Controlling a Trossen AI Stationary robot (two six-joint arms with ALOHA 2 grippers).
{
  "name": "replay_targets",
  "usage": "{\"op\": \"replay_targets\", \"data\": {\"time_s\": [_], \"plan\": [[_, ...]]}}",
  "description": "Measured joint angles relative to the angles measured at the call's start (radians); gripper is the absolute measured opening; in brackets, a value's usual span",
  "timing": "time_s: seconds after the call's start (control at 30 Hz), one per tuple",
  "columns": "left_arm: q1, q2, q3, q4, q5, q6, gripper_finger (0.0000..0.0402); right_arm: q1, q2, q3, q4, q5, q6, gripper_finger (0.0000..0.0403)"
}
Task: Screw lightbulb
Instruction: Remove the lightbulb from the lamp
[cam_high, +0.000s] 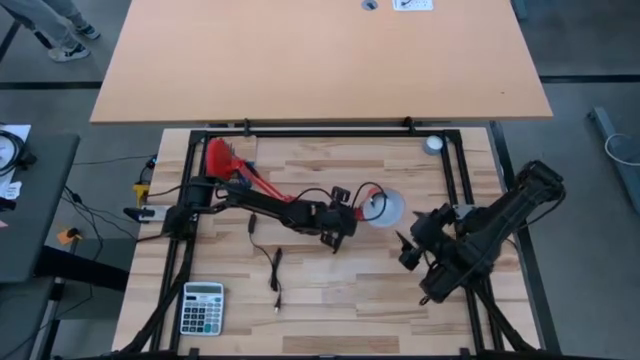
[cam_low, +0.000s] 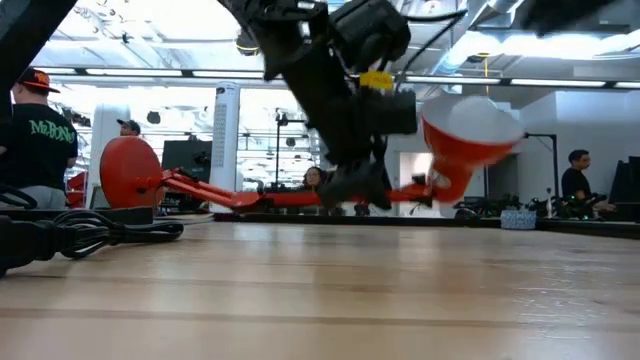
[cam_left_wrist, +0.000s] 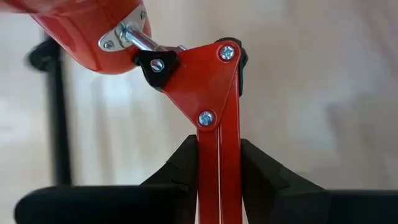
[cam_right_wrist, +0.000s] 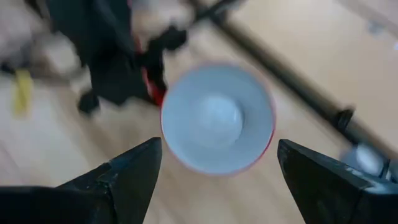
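The red lamp lies across the table, its round base at the far left and its thin red arm running right to the shade. The shade is raised and tilted, its white inside facing my right gripper. In the blurred right wrist view, a pale round form at the shade's centre looks like the lightbulb. My left gripper is shut on the lamp's arm. My right gripper stands open and empty just right of the shade, its fingers apart on either side of the opening. My left gripper pinches the lamp's twin-bar arm between its two fingers, just below the triangular joint plate that carries the shade. It comes slanting down from the table's left, across the arm. The shade end is held up off the table.
A calculator lies near the front left, and a black cable beside it. A small grey disc sits at the far right by the black frame rail. People stand in the room behind.
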Motion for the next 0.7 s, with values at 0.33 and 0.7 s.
{"op": "replay_targets", "data": {"time_s": [0.33, 0.7], "plan": [[-0.008, -0.088, 0.084, -0.090, -0.102, -0.054, 0.0066, 0.109, -0.035, 0.194, -0.036, 0.236, -0.091, 0.0330], [-0.023, -0.265, 0.162, -0.111, -0.216, -0.050, 0.0065, 0.176, -0.027, 0.160, -0.014, 0.312, -0.163, 0.0330]]}}
